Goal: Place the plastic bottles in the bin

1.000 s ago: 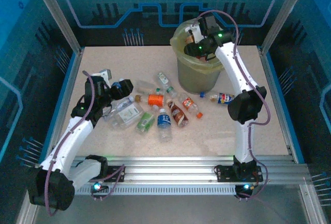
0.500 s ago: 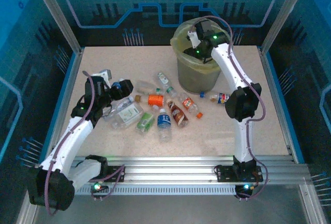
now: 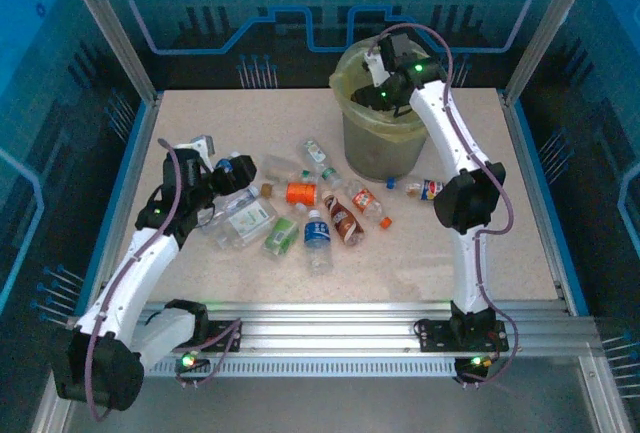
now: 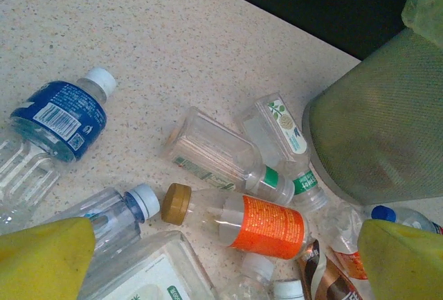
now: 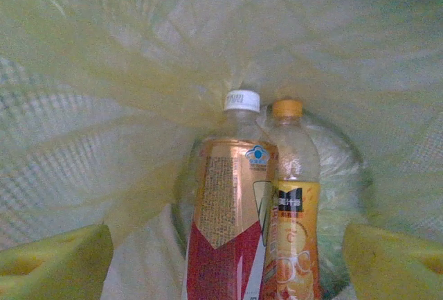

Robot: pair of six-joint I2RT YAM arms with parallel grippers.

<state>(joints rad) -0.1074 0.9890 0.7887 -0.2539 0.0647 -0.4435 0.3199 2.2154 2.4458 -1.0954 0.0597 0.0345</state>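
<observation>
The yellow-padded right fingers [image 5: 55, 262] are spread wide and pinch nothing. They hang at the mouth of the round grey-olive bin [image 3: 378, 148], facing down its translucent yellow-green bag liner [image 5: 138, 71] onto two plastic bottles lying side by side at the bottom: a white-capped bottle with a red-and-tan label [image 5: 225, 224] and an orange-capped bottle with an orange label [image 5: 294, 231]. The left fingers [image 4: 45, 262] are also spread and empty, poised over the crowded pile on the speckled bench [image 4: 173, 30]. A gold-capped clear bottle with an orange label [image 4: 259, 224] lies below and between them, a blue-labelled white-capped bottle [image 4: 62, 116] sits off to one side, and a clear green-labelled bottle [image 4: 228, 158] lies beyond it near the bin's wall. Most of the bottles are on the bench, so much of the task looks undone. The loose folds of the liner sit close around the right fingers, and lifting out carelessly could snag the bag and drag or tip the bin. On the left, the bottles are smooth, round and touching, so an off-centre squeeze may squirt one free or set its neighbours rolling.
</observation>
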